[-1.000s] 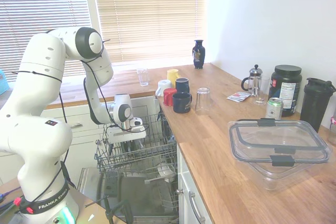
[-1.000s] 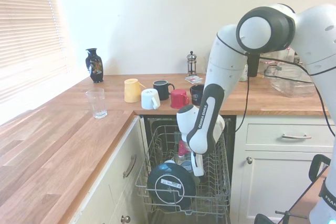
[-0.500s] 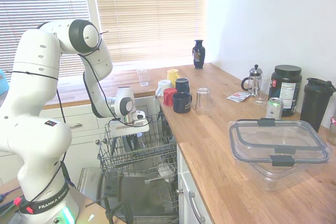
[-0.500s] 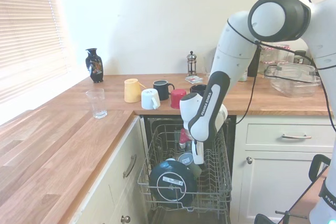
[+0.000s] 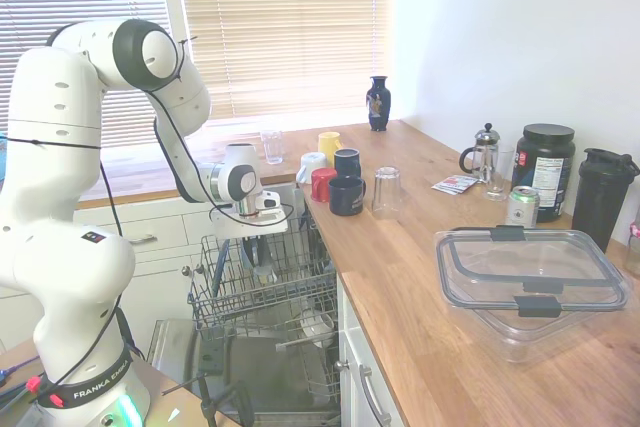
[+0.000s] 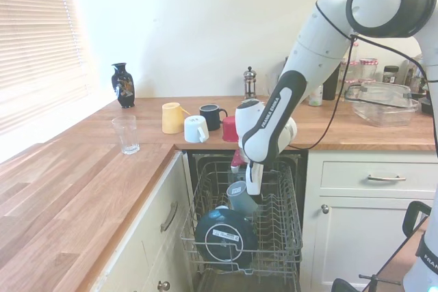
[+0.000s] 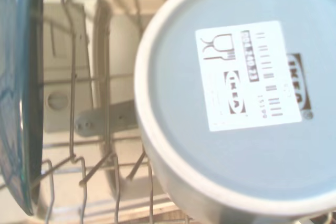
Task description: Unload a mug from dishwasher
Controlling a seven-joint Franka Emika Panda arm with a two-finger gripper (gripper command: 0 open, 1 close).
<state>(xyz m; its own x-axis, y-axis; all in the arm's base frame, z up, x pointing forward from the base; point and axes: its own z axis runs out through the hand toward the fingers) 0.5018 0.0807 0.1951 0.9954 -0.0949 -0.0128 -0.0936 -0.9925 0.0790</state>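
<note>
Mug (image 6: 240,197): plain grey, upside down and tilted. Your gripper (image 6: 251,189) clenched it from above, over the pulled-out wire rack (image 6: 284,234) of the dishwasher (image 6: 298,169). In the second exterior view its lower edge looked level with the rack's top wires; you could not tell whether it touched them. In the first exterior view the mug (image 5: 262,260) was a small grey patch behind rack wires, hard to make out. In the wrist view its base (image 7: 239,90) filled most of the frame, with a white label whose print stood sideways; its rim and handle were cut off.

Gripper: fingers closed on the mug, partly hidden behind the arm's white wrist.

Rack: a large dark round lid or plate (image 6: 225,236) stood on edge at the front, just below the mug. In the wrist view it was only a dark blurred edge (image 7: 23,93) at one side.

Worktop (image 6: 102,169), above the dishwasher: yellow mug (image 6: 172,117), small pale cup (image 6: 196,129), dark mug (image 6: 212,116), and a red mug (image 6: 229,128) half hidden by the arm. Well apart: a clear glass (image 6: 126,134) and a dark vase (image 6: 122,85).
</note>
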